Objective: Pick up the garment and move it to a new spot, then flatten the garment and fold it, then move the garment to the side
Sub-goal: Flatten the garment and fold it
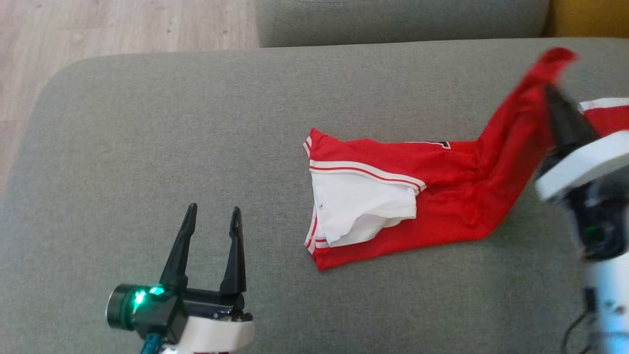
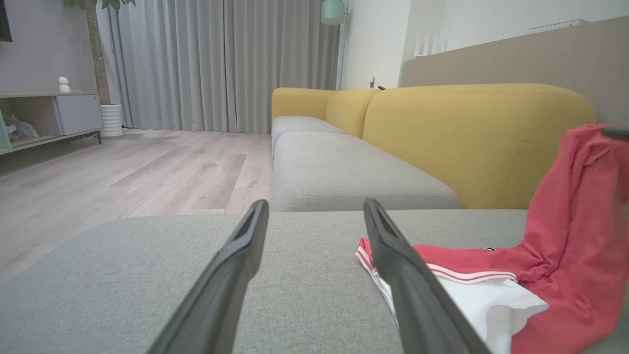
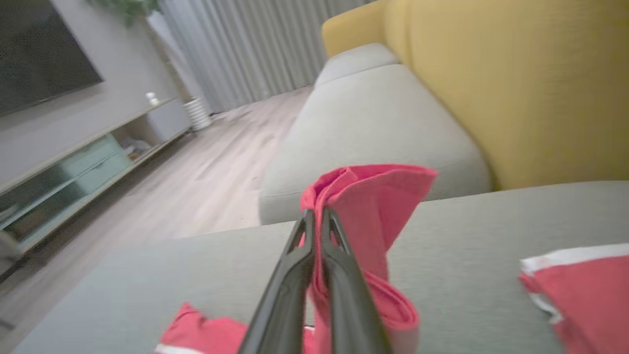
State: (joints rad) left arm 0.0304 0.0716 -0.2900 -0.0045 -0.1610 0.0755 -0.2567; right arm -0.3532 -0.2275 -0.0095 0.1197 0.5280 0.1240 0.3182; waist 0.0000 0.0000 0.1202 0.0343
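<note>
The garment (image 1: 442,196) is a red jersey with white trim and a white inner flap, lying partly folded on the grey sofa cushion (image 1: 196,147). Its right part is pulled up off the cushion into a raised peak. My right gripper (image 1: 550,96) is shut on that lifted red cloth; in the right wrist view the garment (image 3: 368,206) bunches around the closed fingers (image 3: 339,275) of my right gripper (image 3: 314,216). My left gripper (image 1: 212,212) stands open low at the left, apart from the jersey. In the left wrist view the garment (image 2: 565,255) rises at the right beside my open left gripper (image 2: 314,209).
A second grey seat cushion (image 2: 344,172) and a yellow backrest (image 2: 471,132) lie beyond the garment. Wooden floor (image 1: 98,34) runs past the cushion's far left edge. A low TV cabinet (image 2: 49,113), a plant pot and grey curtains stand across the room.
</note>
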